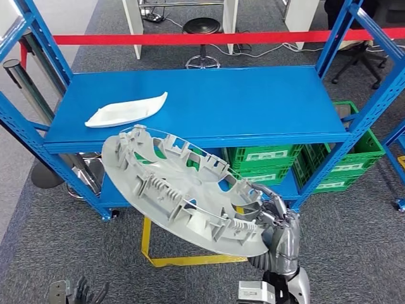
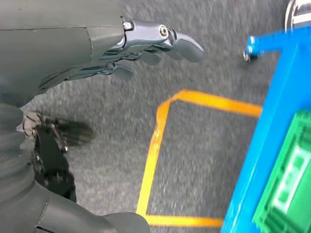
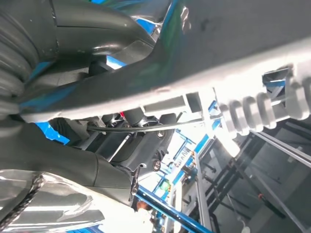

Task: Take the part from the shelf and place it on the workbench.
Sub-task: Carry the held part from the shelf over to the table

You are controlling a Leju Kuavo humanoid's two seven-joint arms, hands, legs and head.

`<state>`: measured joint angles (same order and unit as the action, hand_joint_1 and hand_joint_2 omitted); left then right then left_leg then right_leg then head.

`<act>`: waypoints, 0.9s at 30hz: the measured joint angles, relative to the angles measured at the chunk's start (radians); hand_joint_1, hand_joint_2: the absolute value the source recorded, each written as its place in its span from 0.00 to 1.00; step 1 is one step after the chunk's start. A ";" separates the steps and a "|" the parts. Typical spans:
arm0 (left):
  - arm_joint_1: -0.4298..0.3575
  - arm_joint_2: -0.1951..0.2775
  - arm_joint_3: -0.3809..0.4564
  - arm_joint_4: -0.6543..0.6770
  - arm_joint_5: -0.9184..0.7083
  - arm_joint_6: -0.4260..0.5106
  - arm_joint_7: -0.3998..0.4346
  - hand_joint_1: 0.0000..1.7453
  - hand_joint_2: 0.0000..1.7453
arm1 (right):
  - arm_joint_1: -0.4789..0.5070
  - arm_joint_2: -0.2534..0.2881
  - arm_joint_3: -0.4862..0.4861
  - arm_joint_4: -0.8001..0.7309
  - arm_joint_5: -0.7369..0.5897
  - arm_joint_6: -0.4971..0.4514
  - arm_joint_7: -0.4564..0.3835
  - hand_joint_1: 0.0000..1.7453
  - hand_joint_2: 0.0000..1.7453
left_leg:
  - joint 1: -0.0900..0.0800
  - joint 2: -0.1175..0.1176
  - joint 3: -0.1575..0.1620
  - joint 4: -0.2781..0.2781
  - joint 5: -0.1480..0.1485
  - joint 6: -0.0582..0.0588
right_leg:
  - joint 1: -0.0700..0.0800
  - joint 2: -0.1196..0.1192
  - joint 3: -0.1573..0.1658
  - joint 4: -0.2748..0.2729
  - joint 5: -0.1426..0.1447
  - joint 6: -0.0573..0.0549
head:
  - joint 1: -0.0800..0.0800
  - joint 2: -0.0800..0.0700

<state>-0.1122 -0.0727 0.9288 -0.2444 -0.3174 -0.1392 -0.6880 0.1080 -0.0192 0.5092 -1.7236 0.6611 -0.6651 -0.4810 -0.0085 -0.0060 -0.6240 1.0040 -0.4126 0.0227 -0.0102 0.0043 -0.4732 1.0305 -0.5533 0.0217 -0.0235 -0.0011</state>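
Wheel cover point(image 1: 183, 193) in right robot hand point(image 1: 279, 221)

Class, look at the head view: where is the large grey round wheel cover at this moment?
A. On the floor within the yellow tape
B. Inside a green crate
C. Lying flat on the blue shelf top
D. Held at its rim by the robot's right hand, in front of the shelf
D: the right hand grips the rim of the wheel cover, which hangs tilted in front of the blue shelf.

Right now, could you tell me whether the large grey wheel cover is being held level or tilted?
Tilted. In the head view the wheel cover, ribbed underside up, slopes from its high far-left edge down to the right hand gripping its lower rim, in front of the blue shelf.
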 joint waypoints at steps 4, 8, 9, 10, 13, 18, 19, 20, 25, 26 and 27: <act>0.012 0.018 0.015 -0.002 0.001 -0.001 -0.001 0.00 1.00 | -0.009 0.016 0.004 0.034 -0.011 -0.001 -0.005 1.00 1.00 | 0.003 -0.009 -0.021 0.011 0.013 -0.024 | 0.001 -0.008 0.005 -0.054 -0.008 -0.020 | 0.000 0.000; 0.021 0.024 0.019 -0.002 -0.002 -0.002 -0.002 0.00 1.00 | -0.012 0.027 0.006 0.057 -0.015 -0.001 -0.006 1.00 1.00 | 0.013 -0.006 -0.056 0.179 -0.155 -0.047 | 0.001 -0.030 -0.031 -0.053 0.029 -0.043 | -0.005 0.000; 0.021 0.025 0.019 -0.002 -0.005 -0.001 -0.002 0.00 1.00 | -0.011 0.027 0.006 0.061 -0.016 -0.001 -0.007 1.00 1.00 | 0.015 -0.006 -0.060 0.233 -0.177 -0.052 | 0.001 -0.036 -0.042 -0.050 0.038 -0.043 | -0.005 0.000; 0.020 0.025 0.019 -0.002 -0.009 0.001 -0.003 0.00 1.00 | -0.007 0.028 0.005 0.064 -0.017 -0.002 -0.007 1.00 1.00 | 0.017 -0.005 -0.056 0.266 -0.176 -0.055 | 0.002 -0.043 -0.055 -0.044 0.046 -0.042 | -0.005 0.000; 0.019 0.018 0.019 -0.006 -0.025 0.011 -0.004 0.00 1.00 | 0.033 0.028 -0.006 0.060 -0.027 -0.003 -0.017 1.00 1.00 | 0.021 0.018 0.044 0.165 -0.106 -0.058 | 0.002 -0.070 -0.095 -0.021 0.061 -0.036 | -0.005 0.000; 0.015 -0.001 0.019 -0.015 -0.035 0.021 -0.004 0.00 1.00 | 0.085 0.027 -0.021 0.037 -0.036 -0.003 -0.031 1.00 1.00 | 0.007 0.047 0.127 -0.005 -0.112 -0.025 | 0.007 -0.110 -0.122 -0.009 0.086 -0.009 | -0.004 0.000; 0.015 -0.004 0.019 -0.016 -0.035 0.021 -0.004 0.00 1.00 | 0.089 0.027 -0.023 0.034 -0.036 -0.003 -0.032 1.00 1.00 | 0.008 0.040 0.119 -0.008 -0.103 -0.016 | 0.005 -0.102 -0.126 -0.005 0.079 -0.003 | -0.004 0.000; 0.015 -0.007 0.019 -0.016 -0.035 0.022 -0.004 0.00 1.00 | 0.092 0.027 -0.026 0.032 -0.036 -0.003 -0.032 1.00 1.00 | 0.009 0.034 0.109 -0.011 -0.092 -0.006 | 0.004 -0.083 -0.134 0.010 0.055 0.002 | -0.003 0.000; 0.009 -0.016 0.019 -0.023 -0.035 0.022 -0.004 0.00 1.00 | 0.103 0.024 -0.035 0.029 -0.037 -0.003 -0.032 1.00 1.00 | 0.004 -0.008 0.036 -0.012 -0.030 0.015 | 0.002 -0.009 -0.181 0.247 -0.114 0.006 | -0.003 0.000; 0.009 -0.019 0.019 -0.023 -0.035 0.022 -0.004 0.00 1.00 | 0.104 0.023 -0.037 0.029 -0.038 -0.003 -0.031 1.00 1.00 | 0.002 -0.019 0.020 -0.012 -0.017 0.014 | 0.002 -0.007 -0.166 0.252 -0.097 0.004 | -0.003 0.000; 0.009 -0.022 0.019 -0.025 -0.035 0.022 -0.004 0.00 1.00 | 0.105 0.022 -0.037 0.029 -0.038 -0.003 -0.031 1.00 1.00 | 0.001 -0.030 0.005 -0.011 -0.004 0.011 | 0.002 -0.002 -0.135 0.223 -0.065 0.000 | -0.003 0.000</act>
<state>-0.1030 -0.0946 0.9474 -0.2696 -0.3521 -0.1167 -0.6924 0.2132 0.0029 0.4717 -1.6949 0.6228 -0.6685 -0.5116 -0.0077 -0.0362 -0.6192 0.9928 -0.4170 0.0341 -0.0084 0.0025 -0.6087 1.2531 -0.6187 0.0219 -0.0264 -0.0011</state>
